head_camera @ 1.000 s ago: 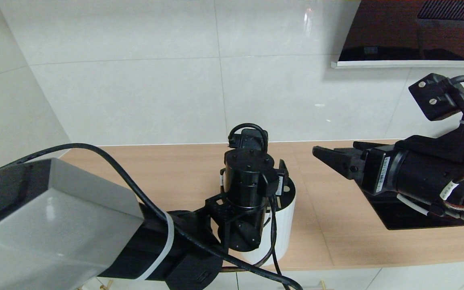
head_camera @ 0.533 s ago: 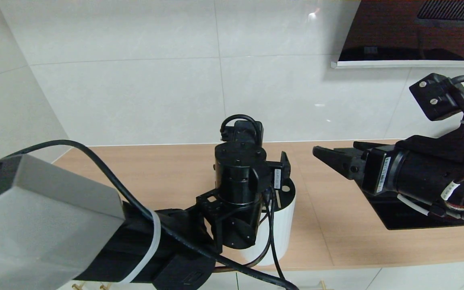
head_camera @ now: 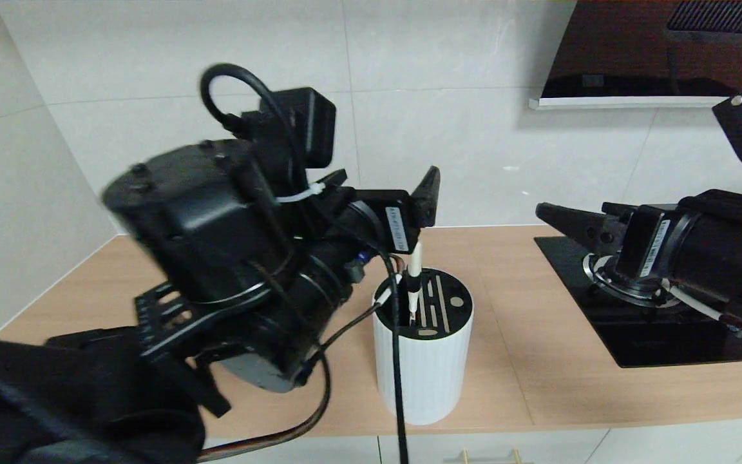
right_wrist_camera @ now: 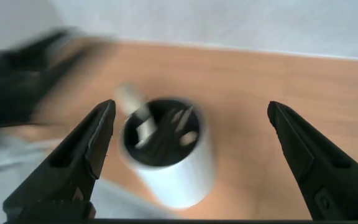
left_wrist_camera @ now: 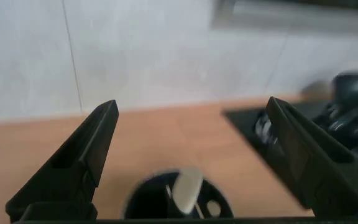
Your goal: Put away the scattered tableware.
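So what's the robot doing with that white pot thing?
It is tidying up tableware. A white-handled utensil stands in a slot in the dark top of the white holder on the wooden counter. The left claw hangs open above the holder, holding nothing. The right claw is open too, off to the side over the black stove.

Head view looks down — both wrist views share the holder (head_camera: 424, 367).

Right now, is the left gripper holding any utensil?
No: the left gripper is open and empty, and the white-handled utensil stands in the holder.
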Controlling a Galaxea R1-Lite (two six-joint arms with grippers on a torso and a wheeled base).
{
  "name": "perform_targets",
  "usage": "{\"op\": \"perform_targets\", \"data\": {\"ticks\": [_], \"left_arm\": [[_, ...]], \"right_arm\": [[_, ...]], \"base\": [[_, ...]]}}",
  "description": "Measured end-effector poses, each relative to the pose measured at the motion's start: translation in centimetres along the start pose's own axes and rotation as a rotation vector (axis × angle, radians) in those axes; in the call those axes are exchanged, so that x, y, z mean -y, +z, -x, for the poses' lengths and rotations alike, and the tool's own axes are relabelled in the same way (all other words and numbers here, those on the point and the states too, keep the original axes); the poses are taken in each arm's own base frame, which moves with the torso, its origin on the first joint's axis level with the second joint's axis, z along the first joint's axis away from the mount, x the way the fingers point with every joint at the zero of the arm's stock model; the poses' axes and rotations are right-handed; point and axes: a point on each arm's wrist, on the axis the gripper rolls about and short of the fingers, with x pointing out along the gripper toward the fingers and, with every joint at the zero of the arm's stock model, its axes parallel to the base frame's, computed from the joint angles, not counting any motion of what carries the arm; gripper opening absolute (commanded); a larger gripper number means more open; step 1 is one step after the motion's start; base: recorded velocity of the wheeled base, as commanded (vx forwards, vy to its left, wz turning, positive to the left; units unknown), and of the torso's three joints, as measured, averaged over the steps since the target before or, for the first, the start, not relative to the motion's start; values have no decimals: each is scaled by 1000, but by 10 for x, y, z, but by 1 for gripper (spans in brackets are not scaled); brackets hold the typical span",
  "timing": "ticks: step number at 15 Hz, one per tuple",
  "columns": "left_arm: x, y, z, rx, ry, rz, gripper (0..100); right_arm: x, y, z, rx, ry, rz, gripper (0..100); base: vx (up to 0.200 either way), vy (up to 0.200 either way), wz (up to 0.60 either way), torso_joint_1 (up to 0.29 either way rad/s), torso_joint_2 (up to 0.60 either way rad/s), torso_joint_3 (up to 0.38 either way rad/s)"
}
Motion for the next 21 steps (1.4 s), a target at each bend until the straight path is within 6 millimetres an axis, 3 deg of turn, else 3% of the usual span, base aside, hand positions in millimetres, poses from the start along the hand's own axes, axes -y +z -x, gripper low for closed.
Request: {"op": "perform_targets", "data": {"ticks": [4,7,10,14,17,19,21], "left_arm": [[-44,40,44,71,37,-52,100],[-95,46,83,67,157,-103,100],[-125,55,131,47,254,-139,100],[-145,63,214,-24,318,-173,100],[-152,57,279,-2,370,-174,100],[-149,50,314,60,438,-183,100],[-143,44,333,135,518,-190,100]], "right_arm": [[25,6,30,63,-89,15,100],[44,-2,77,124,-166,20,100],[55,-13,130,191,-242,23,100],[58,-34,197,236,-340,64,100],[54,-61,243,233,-401,151,100],[50,-77,258,244,-470,175,100],[48,-86,263,269,-510,178,100]], "base": [[0,0,0,0,0,0],[0,0,0,0,0,0],[0,0,0,0,0,0],[0,0,0,0,0,0],[0,0,0,0,0,0],[0,0,0,0,0,0],[0,0,0,0,0,0]]}}
